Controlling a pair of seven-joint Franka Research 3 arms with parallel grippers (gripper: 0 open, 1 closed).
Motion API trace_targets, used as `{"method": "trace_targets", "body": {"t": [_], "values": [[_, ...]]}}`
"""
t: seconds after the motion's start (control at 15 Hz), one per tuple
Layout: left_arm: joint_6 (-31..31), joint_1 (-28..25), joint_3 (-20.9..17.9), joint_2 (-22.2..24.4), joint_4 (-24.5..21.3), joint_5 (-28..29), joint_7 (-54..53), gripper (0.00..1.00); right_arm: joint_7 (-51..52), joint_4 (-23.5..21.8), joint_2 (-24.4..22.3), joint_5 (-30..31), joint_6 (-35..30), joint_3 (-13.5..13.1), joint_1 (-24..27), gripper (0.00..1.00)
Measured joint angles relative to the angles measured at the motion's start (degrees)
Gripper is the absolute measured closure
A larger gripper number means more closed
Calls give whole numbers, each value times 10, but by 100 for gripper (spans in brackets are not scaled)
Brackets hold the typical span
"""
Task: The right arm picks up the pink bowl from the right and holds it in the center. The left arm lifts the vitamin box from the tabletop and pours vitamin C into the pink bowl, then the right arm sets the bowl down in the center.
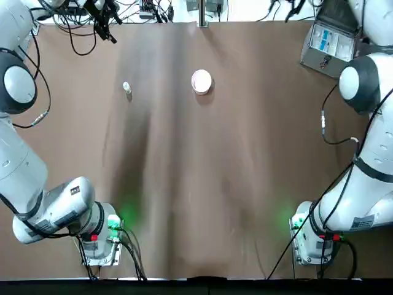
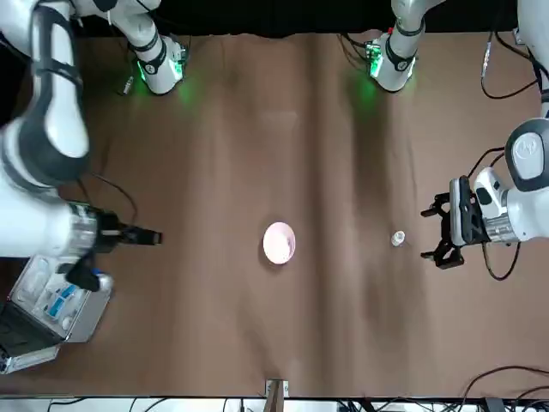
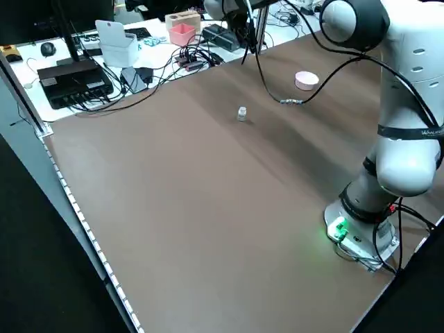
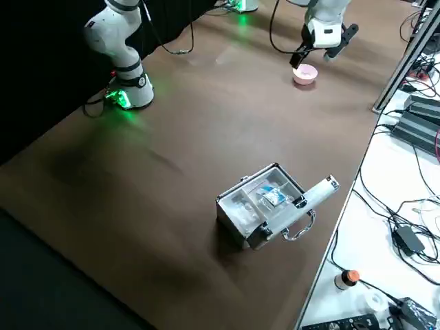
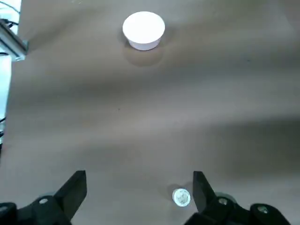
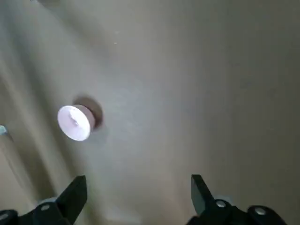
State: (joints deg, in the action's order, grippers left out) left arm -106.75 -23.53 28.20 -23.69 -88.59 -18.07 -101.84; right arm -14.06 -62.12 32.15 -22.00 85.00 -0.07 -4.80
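The pink bowl (image 1: 201,81) stands on the brown tabletop (image 1: 202,184) at the far middle, with nothing holding it. It also shows in the front view (image 2: 279,242). The vitamin box (image 1: 127,88), a tiny white container, stands upright to the bowl's left. My left gripper (image 2: 435,233) hovers open just outside the vitamin box (image 2: 398,238), away from the bowl. In the left wrist view the vitamin box (image 5: 181,197) sits close to one finger of that gripper (image 5: 138,190). My right gripper (image 6: 137,192) is open and empty, well off to the bowl's (image 6: 75,122) right.
An open grey hinged case (image 1: 328,42) with blue-white contents lies at the far right corner, close under the right arm. Cables and electronics (image 3: 76,76) crowd the bench beyond the table's far edge. Both arm bases (image 1: 101,236) show green lights at the near edge.
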Motion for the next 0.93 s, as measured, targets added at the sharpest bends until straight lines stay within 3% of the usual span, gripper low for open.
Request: {"method": "trace_targets", "body": {"t": [0.2,0.53,0.8,0.93], "values": [[-3,3,0,16,0,17,101,0,56,0,-28,57,-28,0,27,2],[-4,15,1,50,0,34,363,0,123,-1,-75,212,-61,8,21,2],[-3,30,3,80,0,61,546,0,125,-12,-103,222,-72,8,23,2],[-2,33,4,92,0,62,593,0,126,-46,-134,222,-61,8,26,2]]}}
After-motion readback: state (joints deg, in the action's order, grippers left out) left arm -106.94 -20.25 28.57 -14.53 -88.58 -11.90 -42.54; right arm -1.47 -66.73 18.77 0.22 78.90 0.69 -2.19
